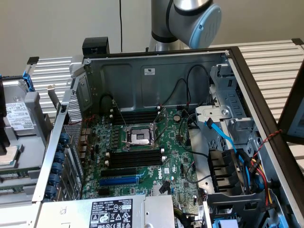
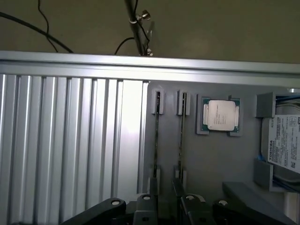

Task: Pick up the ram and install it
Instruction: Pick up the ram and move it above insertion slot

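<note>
In the exterior view I see an open sheet-metal case (image 1: 142, 71). Its green motherboard (image 1: 175, 161) carries long black memory slots (image 1: 135, 156) and a blue slot (image 1: 118, 180), and the arm's rounded grey-and-blue joint (image 1: 199, 19) stands behind. In the wrist view, ribbed aluminium (image 2: 70, 140) borders a smooth grey tray (image 2: 215, 159). There the ram (image 2: 156, 136) stands on edge, a thin dark strip beside a second stick (image 2: 181, 136) and near a square metal-capped processor (image 2: 221, 115). The gripper (image 2: 165, 191) hangs spread apart and empty at one end of the sticks; I cannot tell if it touches them.
</note>
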Motion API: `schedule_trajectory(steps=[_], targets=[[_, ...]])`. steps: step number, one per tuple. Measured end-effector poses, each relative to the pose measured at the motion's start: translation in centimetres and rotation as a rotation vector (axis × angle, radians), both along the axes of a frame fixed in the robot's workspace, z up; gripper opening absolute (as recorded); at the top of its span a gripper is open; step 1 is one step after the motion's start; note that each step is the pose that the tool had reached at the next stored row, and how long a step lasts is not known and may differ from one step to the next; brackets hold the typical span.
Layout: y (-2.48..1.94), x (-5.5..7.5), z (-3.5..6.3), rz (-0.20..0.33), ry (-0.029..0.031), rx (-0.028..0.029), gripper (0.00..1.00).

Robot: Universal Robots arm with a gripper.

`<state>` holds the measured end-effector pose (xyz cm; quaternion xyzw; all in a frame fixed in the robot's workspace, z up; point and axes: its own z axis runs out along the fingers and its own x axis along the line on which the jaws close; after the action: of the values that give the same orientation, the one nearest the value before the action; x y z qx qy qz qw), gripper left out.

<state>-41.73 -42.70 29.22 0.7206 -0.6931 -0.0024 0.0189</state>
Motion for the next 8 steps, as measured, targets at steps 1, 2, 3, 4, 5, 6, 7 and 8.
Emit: schedule_trajectory(steps=[1, 2, 3, 4, 5, 6, 7, 8], targets=[[-0.08, 0.1, -0.19, 0.0, -0.0001, 0.0, 0.26], [-0.15, 0.1, -0.37, 0.0, -0.0001, 0.0, 0.26], [-0.19, 0.2, -0.55, 0.0, -0.0001, 0.0001, 0.26], [-0.2, 0.2, -0.74, 0.0, -0.0001, 0.0001, 0.26], [-0.2, 0.2, -0.91, 0.0, 0.0, 0.0, 0.26], [-0.2, 0.3, -1.09, 0.0, -0.0001, 0.0, 0.26], [-0.21, 0.3, -1.27, 0.0, 0.0, 0.0001, 0.26], [-0.2, 0.3, -1.45, 0.0, 0.0, 0.0, 0.26]])
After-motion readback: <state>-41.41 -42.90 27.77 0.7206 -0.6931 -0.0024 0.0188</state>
